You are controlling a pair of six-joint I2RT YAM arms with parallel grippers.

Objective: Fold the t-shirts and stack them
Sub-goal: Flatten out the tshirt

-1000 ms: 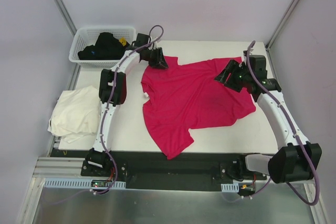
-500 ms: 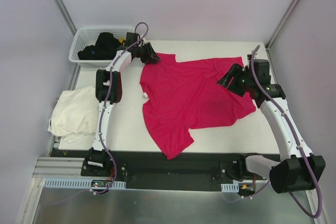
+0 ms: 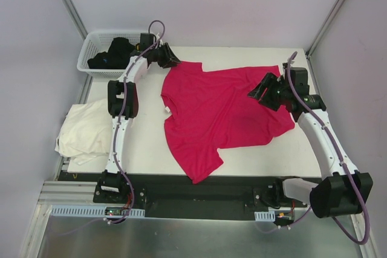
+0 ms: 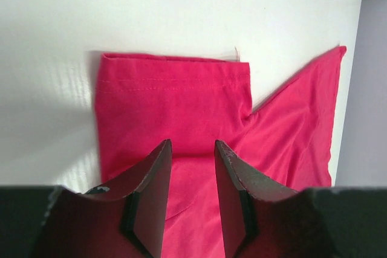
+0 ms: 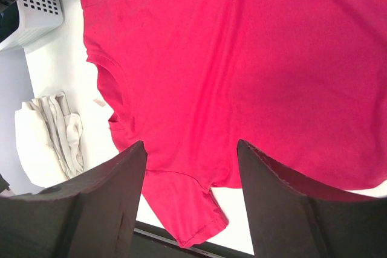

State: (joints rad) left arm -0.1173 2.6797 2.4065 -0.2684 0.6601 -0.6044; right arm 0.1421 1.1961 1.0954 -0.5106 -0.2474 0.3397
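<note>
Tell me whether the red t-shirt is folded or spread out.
Spread out. The red t-shirt lies flat on the table, both sleeves and the neckline showing, only lightly wrinkled.

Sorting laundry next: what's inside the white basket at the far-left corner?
The basket holds a heap of black cloth; anything under that heap is covered.
</note>
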